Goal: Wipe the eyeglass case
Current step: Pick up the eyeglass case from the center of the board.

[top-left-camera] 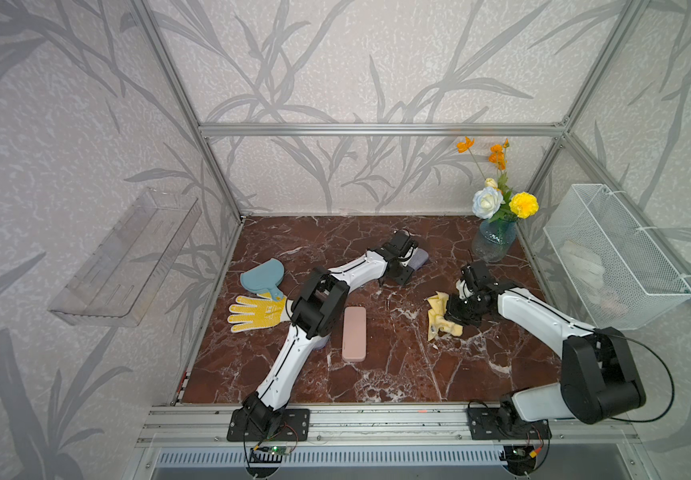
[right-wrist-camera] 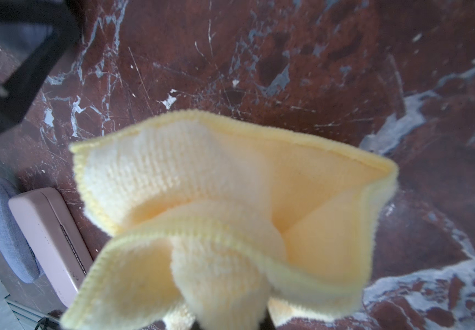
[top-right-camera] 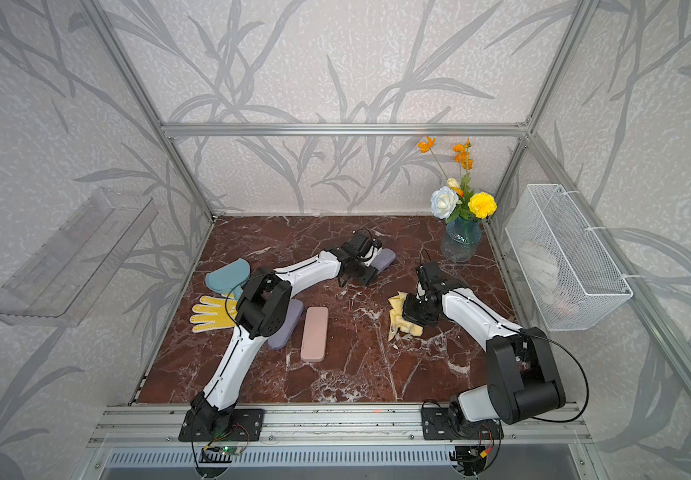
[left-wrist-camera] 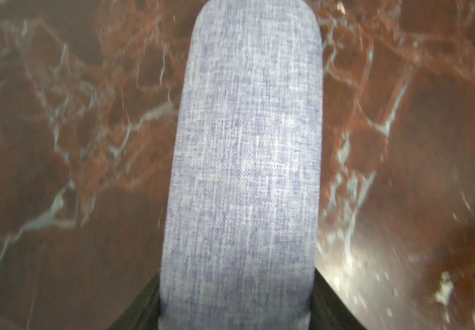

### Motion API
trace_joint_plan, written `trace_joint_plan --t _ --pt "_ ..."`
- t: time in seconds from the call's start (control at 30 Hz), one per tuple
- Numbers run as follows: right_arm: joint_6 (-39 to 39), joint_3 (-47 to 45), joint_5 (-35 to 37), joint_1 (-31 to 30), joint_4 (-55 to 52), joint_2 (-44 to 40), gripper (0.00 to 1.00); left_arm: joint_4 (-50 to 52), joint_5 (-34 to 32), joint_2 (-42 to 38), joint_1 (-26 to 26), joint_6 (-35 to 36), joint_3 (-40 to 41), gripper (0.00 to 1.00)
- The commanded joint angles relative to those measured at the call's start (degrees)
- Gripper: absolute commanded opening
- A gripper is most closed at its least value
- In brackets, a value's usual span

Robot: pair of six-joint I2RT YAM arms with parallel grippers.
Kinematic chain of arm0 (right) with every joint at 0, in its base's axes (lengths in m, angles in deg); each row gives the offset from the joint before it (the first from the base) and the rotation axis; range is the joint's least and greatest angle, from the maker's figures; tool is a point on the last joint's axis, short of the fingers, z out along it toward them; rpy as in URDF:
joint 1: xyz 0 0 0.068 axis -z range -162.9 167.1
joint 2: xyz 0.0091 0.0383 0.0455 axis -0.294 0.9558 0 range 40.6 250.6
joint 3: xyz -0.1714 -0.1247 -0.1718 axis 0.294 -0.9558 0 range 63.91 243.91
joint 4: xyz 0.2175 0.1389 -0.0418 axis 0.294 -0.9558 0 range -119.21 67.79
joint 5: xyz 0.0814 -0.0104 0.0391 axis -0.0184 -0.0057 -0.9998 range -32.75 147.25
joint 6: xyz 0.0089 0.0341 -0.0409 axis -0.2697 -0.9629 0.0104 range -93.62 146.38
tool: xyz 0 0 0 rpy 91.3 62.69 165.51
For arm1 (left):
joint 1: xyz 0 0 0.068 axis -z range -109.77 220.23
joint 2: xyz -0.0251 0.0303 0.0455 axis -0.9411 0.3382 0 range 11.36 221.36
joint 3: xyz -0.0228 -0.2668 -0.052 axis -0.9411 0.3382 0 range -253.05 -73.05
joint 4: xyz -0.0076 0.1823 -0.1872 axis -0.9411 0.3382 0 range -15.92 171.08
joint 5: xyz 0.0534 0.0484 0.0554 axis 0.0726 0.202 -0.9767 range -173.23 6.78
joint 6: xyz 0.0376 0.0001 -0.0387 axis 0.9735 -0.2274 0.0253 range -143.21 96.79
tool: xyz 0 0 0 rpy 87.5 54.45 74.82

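A red-brown marble desk (top-left-camera: 377, 374) veined in white is being enclosed by walls papered with grey leaf patterns and by an aluminium frame. In both top views the left pincer (top-left-camera: 412, 259) (top-right-camera: 377, 262) is being seen reaching toward the far middle of the desk, where a blue-grey fabric eyeglass case (top-left-camera: 418, 258) (top-right-camera: 385, 259) is being clamped at one end; in the left wrist view this case (left-wrist-camera: 245, 157) is being shown running straight out from between the dark jaws, which are being pressed against its sides, closed as far as the case allows. The right pincer (top-left-camera: 454, 309) (top-right-camera: 408, 309) is being held low, right of centre, fully closed on a crumpled yellow cloth (top-left-camera: 439, 318) (top-right-camera: 400, 320), part of which is lying on the desk; in the right wrist view the cloth (right-wrist-camera: 230, 214) is being seen bunched and fanning out from the grip. A pink eyeglass case (top-left-camera: 354, 334) (top-right-camera: 314, 334) is lying flat near the middle, well apart from both pincers, with a second blue-grey case (top-right-camera: 285, 328) just beside it, partly hidden under the left arm. A yellow glove (top-left-camera: 254, 313) and a light blue pouch (top-left-camera: 263, 276) are lying near the left edge. A glass vase (top-left-camera: 493, 245) holding artificial flowers (top-left-camera: 501, 199) is standing at the far right corner. A white wire basket (top-left-camera: 647, 307) on the right wall is holding something pale that cannot be made out, and a clear plastic shelf (top-left-camera: 128, 266) is being carried by the left wall
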Motion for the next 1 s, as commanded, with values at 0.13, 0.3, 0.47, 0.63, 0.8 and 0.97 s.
trace_joint_plan --t 0.13,0.3,0.47,0.63,0.8,0.97 --pt "0.88 0.93 1.09 0.30 -2.02 -3.09 0.00 -7.79 -2.07 -21.19 4.64 -1.37 23.35 0.30" --pt "1.06 1.87 0.63 0.20 -2.14 -2.37 0.00 -6.15 -6.03 -28.98 11.55 -3.74 34.40 0.30" --pt "1.98 2.35 3.12 -1.86 -3.98 -3.15 0.00 -6.83 -10.10 -32.28 16.93 -7.12 42.38 0.30" --pt "2.40 2.75 5.33 -5.43 -5.52 -2.28 0.00 -10.83 -10.63 -30.36 18.04 -6.43 45.38 0.41" --pt "2.25 2.35 6.75 -6.91 -6.81 -3.58 0.00 -14.46 -10.40 -30.53 18.31 -5.18 48.99 0.68" --pt "4.26 4.42 7.11 -7.27 -11.19 -4.94 0.00 -18.89 -10.53 -33.94 18.24 -4.39 52.75 0.79"
